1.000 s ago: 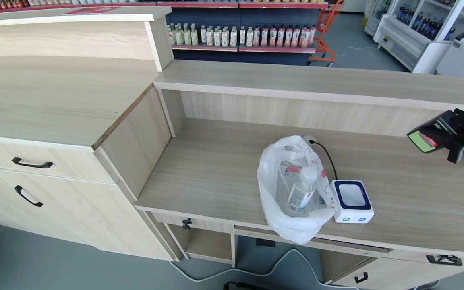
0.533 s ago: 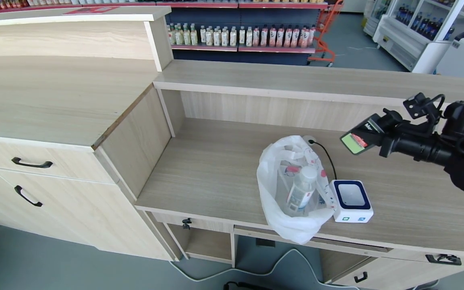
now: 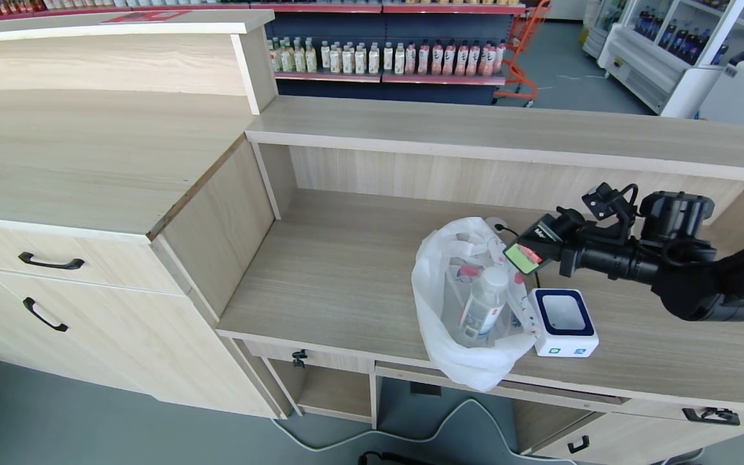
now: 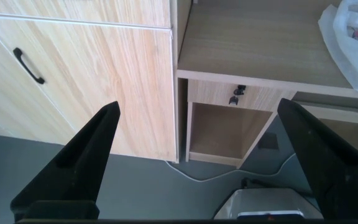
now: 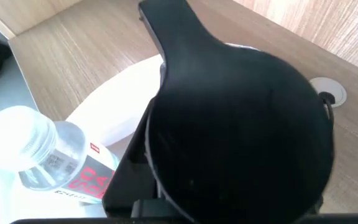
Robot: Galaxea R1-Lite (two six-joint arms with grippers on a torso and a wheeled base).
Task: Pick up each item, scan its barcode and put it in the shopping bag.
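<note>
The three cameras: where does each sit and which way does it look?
Head view: on the head, looking down at counter, shopping bag, scanner; right arm holding a small pack.
Left wrist view: on that wrist, facing cupboard front and floor; open jaws either side.
Right wrist view: on that wrist, above the bottle; a dark shape blocks much.
Shared: bottle, in head and right wrist views.
</note>
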